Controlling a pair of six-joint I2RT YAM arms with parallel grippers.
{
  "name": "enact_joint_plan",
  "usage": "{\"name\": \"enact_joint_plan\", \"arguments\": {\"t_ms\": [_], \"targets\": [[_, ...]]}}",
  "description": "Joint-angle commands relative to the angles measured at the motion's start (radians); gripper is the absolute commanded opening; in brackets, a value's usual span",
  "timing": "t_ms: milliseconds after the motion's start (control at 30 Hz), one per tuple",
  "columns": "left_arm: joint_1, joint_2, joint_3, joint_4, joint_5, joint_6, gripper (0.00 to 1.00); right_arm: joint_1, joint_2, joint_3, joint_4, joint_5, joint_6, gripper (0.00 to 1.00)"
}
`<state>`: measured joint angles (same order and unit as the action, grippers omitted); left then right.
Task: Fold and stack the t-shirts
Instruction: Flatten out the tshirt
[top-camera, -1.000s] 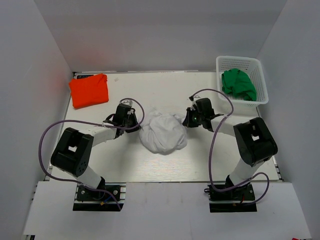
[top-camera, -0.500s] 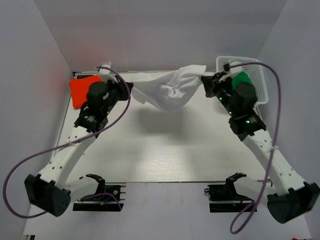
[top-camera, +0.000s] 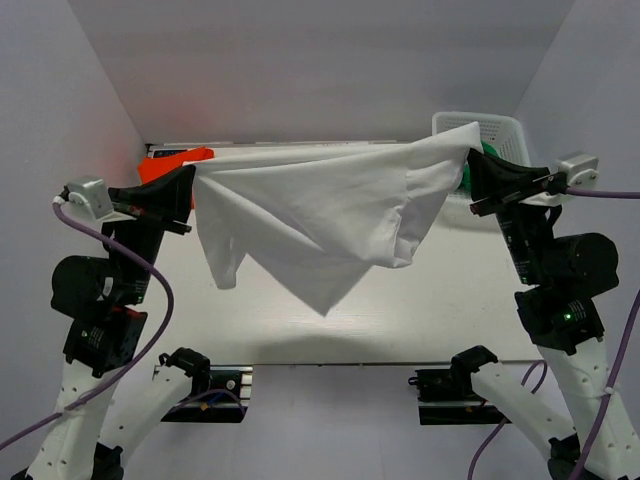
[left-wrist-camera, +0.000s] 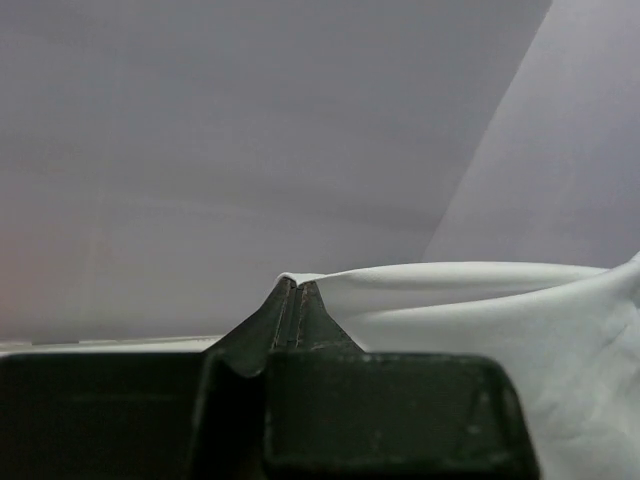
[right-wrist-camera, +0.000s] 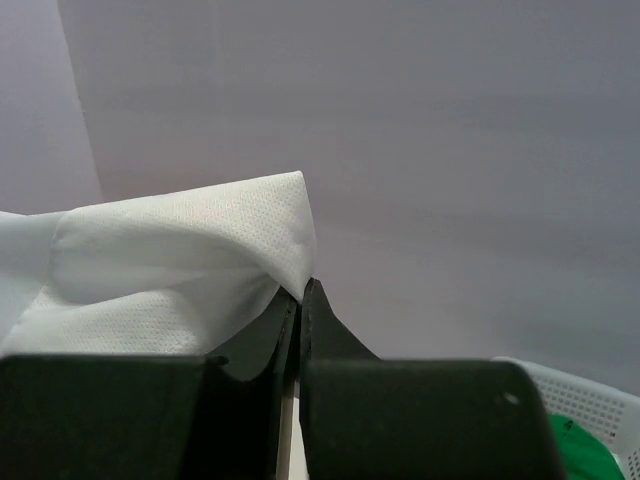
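Observation:
The white t-shirt (top-camera: 320, 205) hangs stretched in the air between both arms, its lower part drooping to a point above the table. My left gripper (top-camera: 188, 178) is shut on its left top corner (left-wrist-camera: 300, 277), and my right gripper (top-camera: 474, 168) is shut on its right top corner (right-wrist-camera: 285, 225). The orange t-shirt (top-camera: 172, 160) lies folded at the back left, mostly hidden behind the left arm and the white cloth. A sliver of the green t-shirt (top-camera: 466, 178) shows in the basket, also seen from the right wrist (right-wrist-camera: 585, 455).
A white lattice basket (top-camera: 497, 130) stands at the back right corner. Grey walls enclose the table (top-camera: 450, 310) on three sides. Both arm bases sit at the near edge.
Both arms have risen and spread apart, lifting the white t-shirt from a crumpled heap on the table into a wide, stretched sheet hanging between them.

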<state>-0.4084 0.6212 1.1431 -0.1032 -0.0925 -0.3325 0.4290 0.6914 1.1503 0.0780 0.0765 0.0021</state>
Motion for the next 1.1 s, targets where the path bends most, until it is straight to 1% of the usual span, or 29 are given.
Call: {"name": "enact_joint_plan", "arguments": {"t_ms": [0,33,67,100,167,233,267,300,333,367,400,433,467,500,533,567,600,633,667,700,733,767,833,900,933,967,1067], "targets": [[0.022,0.047,0.014,-0.056,-0.148,0.001,0.0,-0.01,0.035,0.011,-0.009,0.163,-0.044,0.0],[0.022,0.066,0.004,-0.084,-0.148,-0.008,0.0,-0.013,0.046,0.005,-0.023,0.173,-0.024,0.0],[0.022,0.086,-0.005,-0.084,-0.148,-0.008,0.0,-0.012,0.093,0.008,-0.032,0.186,-0.013,0.0],[0.022,0.109,-0.023,-0.099,-0.148,-0.037,0.0,-0.012,0.114,-0.009,-0.05,0.201,0.028,0.0],[0.022,0.188,-0.06,-0.099,-0.158,-0.06,0.0,-0.015,0.205,-0.029,-0.064,0.261,0.065,0.0],[0.022,0.256,-0.129,-0.099,-0.168,-0.105,0.01,-0.016,0.261,-0.095,-0.063,0.281,0.113,0.0],[0.022,0.337,-0.166,-0.099,-0.168,-0.138,0.16,-0.024,0.361,-0.137,-0.066,0.27,0.122,0.0],[0.022,0.382,-0.181,-0.119,-0.182,-0.138,0.34,-0.026,0.402,-0.138,-0.07,0.263,0.149,0.0],[0.022,0.429,-0.193,-0.133,-0.22,-0.172,0.48,-0.032,0.478,-0.159,-0.076,0.253,0.18,0.0],[0.022,0.477,-0.203,-0.162,-0.248,-0.193,0.62,-0.047,0.525,-0.175,-0.076,0.229,0.232,0.11],[0.022,0.568,-0.203,-0.179,-0.298,-0.213,0.9,-0.053,0.598,-0.175,-0.111,0.221,0.266,0.23],[0.031,0.609,-0.203,-0.2,-0.328,-0.246,0.98,-0.059,0.681,-0.149,-0.145,0.209,0.315,0.37],[0.031,0.645,-0.183,-0.231,-0.357,-0.267,1.0,-0.076,0.719,-0.126,-0.202,0.178,0.322,0.52],[0.031,0.673,-0.151,-0.289,-0.369,-0.281,1.0,-0.084,0.814,-0.104,-0.231,0.164,0.328,0.66],[0.031,0.702,-0.138,-0.306,-0.38,-0.292,1.0,-0.087,0.836,-0.036,-0.262,0.16,0.335,0.68],[0.031,0.703,-0.138,-0.32,-0.395,-0.292,1.0,-0.088,0.853,-0.023,-0.315,0.158,0.348,0.7],[0.031,0.693,-0.138,-0.32,-0.395,-0.292,1.0,-0.09,0.872,-0.015,-0.322,0.157,0.349,0.75],[0.031,0.681,-0.158,-0.32,-0.395,-0.312,1.0,-0.091,0.872,-0.018,-0.326,0.158,0.354,0.75],[0.031,0.649,-0.193,-0.32,-0.395,-0.322,1.0,-0.091,0.866,-0.027,-0.32,0.161,0.361,0.79],[0.031,0.632,-0.218,-0.311,-0.359,-0.323,1.0,-0.093,0.855,-0.046,-0.323,0.164,0.371,0.81],[0.031,0.617,-0.241,-0.311,-0.346,-0.338,1.0,-0.09,0.841,-0.057,-0.328,0.166,0.377,0.9],[0.031,0.603,-0.29,-0.311,-0.333,-0.371,1.0,-0.09,0.823,-0.087,-0.348,0.161,0.39,0.9],[0.031,0.582,-0.339,-0.334,-0.283,-0.417,1.0,-0.084,0.785,-0.122,-0.377,0.146,0.395,0.9],[0.031,0.581,-0.404,-0.345,-0.248,-0.442,1.0,-0.081,0.758,-0.173,-0.376,0.064,0.351,0.9],[0.031,0.581,-0.425,-0.345,-0.239,-0.46,1.0,-0.082,0.717,-0.188,-0.383,0.024,0.34,0.9],[0.031,0.581,-0.472,-0.333,-0.213,-0.461,1.0,-0.079,0.703,-0.23,-0.383,0.014,0.331,0.9],[0.031,0.572,-0.548,-0.28,-0.202,-0.473,0.99,-0.065,0.628,-0.29,-0.38,-0.047,0.3,0.9]]}}
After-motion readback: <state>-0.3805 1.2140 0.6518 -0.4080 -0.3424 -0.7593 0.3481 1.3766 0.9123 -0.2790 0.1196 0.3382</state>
